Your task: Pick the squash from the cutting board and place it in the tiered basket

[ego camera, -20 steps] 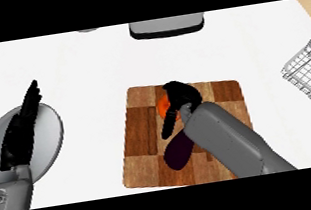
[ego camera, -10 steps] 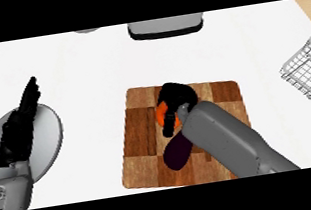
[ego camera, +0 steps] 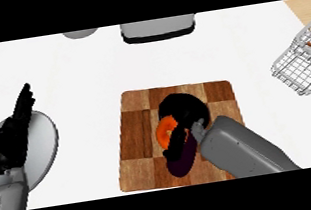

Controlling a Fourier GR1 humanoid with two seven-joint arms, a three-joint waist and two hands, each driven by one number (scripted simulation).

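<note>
R hand (ego camera: pixel 181 109) is curled over the orange squash (ego camera: pixel 165 132) at board (ego camera: pixel 138 145) centre, fingers clamped on it, prob. for lifting. Dark veg (ego camera: pixel 183 158) lies touching at 6 o'clock. Basket (ego camera: pixel 305 62) is seen well apart at 2 o'clock. L hand (ego camera: pixel 14 135) rested over plate (ego camera: pixel 41 144), fingers straight, together.

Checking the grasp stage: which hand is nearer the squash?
Right. The right hand is curled over the orange squash on the cutting board; the left hand rests open, far left, above the grey plate.
</note>
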